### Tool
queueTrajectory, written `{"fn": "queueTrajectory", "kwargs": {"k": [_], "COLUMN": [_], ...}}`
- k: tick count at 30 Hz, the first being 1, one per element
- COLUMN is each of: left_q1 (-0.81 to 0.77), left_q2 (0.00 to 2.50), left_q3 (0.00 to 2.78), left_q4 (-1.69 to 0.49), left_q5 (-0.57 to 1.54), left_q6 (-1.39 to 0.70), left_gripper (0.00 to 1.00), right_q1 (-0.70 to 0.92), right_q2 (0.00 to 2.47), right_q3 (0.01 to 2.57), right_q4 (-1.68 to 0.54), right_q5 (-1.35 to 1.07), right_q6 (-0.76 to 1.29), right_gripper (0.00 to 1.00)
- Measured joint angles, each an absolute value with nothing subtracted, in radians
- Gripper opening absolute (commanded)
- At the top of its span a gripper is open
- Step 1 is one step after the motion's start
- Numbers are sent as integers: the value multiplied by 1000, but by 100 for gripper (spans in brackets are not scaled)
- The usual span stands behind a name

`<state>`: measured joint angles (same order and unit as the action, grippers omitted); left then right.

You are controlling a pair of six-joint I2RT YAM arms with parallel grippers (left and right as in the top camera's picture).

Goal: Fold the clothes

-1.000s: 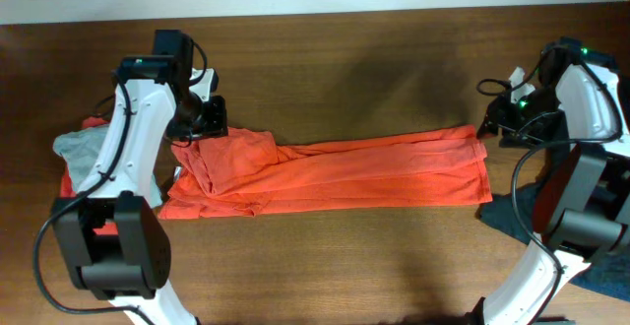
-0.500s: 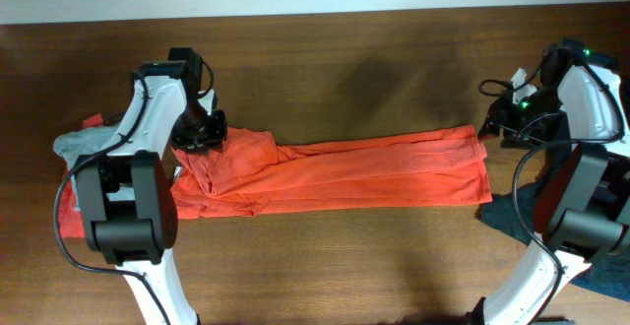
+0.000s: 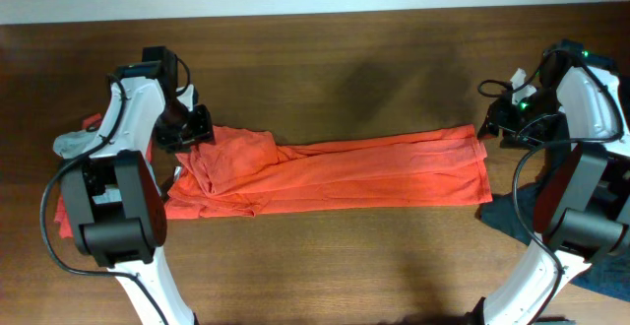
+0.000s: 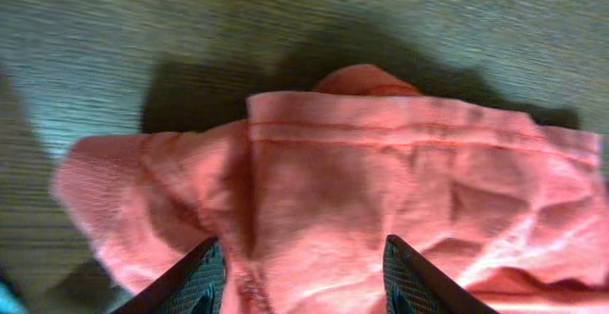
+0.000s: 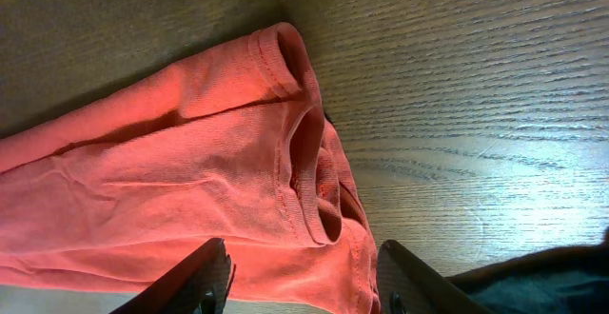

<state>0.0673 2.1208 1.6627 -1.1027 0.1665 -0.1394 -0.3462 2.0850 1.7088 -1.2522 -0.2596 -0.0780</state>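
Obs.: The red-orange T-shirt [image 3: 345, 172] is laid across the middle of the table [image 3: 345, 79] as a long band, left to right. It is judged to be folded lengthwise already. The right end is squared off. The left end is bunched and rumpled.

Left gripper [image 3: 192, 128]: it is positioned at the upper edge of the bunched left end. In the left wrist view the fingers [image 4: 205, 276] are seen spread wide, with pink-orange cloth and a stitched seam lying under and between them. Nothing is clamped. The placement is judged to be for taking hold of this corner, since the bunch must be drawn flat before a crosswise fold.

Right gripper [image 3: 489, 128]: it is set at the upper right corner of the band. In the right wrist view the jaws are seen wide apart, and the doubled hemmed edge is framed between them. No cloth is held. It is judged that this end is approached so that both corners can be lifted together.

A dark navy garment [image 3: 507, 219] is noted just beside the band's lower right corner, partly under the right arm, and appears to be set aside for later. A grey cloth [image 3: 74, 146] is noted at the far left, apart from the fold area.

Risk: only the top layer of the stack may be caught.
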Motion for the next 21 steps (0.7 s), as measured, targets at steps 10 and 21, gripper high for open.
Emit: {"fn": "queueTrajectory", "kwargs": {"k": [10,21], "left_q1": [67,67], "left_q2": [2121,2121], "left_q3": [1663,1663], "left_q4": [-1096,-1087], "left_q5": [210,245], "left_q6": [-139,-139], "left_gripper": [54,43], "right_q1": [-346,-346], "right_q2": [2085,2085], "right_q3": [1709,1709], "right_q4": [-1252,-1253], "right_q5": [-260,-260], "right_q6": [-79,-78], "right_gripper": [55,55]}}
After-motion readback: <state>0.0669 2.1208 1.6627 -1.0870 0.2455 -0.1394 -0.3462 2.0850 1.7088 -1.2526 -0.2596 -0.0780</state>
